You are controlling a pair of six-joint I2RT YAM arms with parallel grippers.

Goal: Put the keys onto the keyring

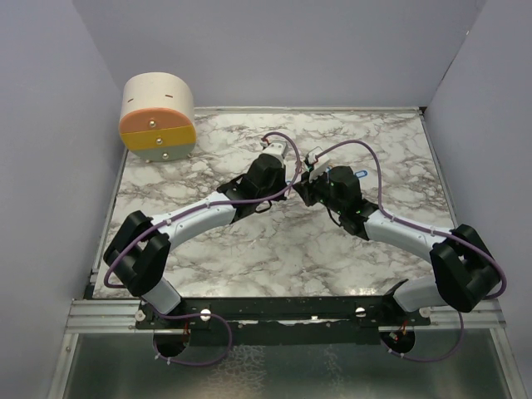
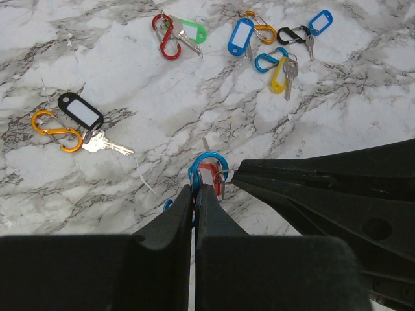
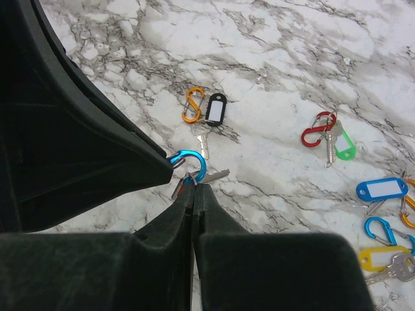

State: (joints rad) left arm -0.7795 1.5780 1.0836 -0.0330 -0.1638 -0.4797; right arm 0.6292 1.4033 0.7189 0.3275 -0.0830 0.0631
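At lower centre of the left wrist view, the left gripper (image 2: pixel 195 193) is clamped on the blue carabiner (image 2: pixel 207 155), its long axis in line with the fingers and its loop showing just above the tips. The right gripper (image 3: pixel 194 189), reaching in from the right edge, has its jaws together on the red-tagged key (image 2: pixel 206 173), which lies against that loop. Whether it is threaded cannot be told.
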